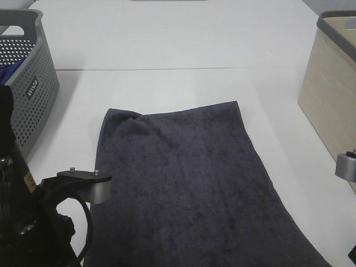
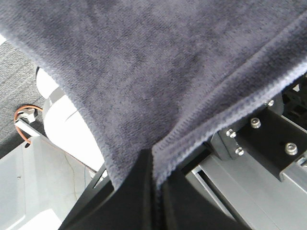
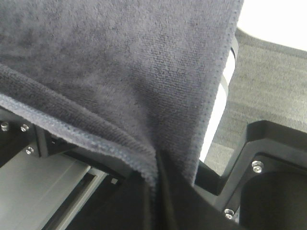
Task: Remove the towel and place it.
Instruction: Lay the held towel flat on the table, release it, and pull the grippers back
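Charcoal terry towel is lying across the white table; the left gripper and right gripper are each clamping a near corner. Probably soft, limp, light; hemmed corners are offering the surest hold.

You have a white table with the dark grey towel spread over its middle, a grey perforated basket on its left and a beige basket on its right.
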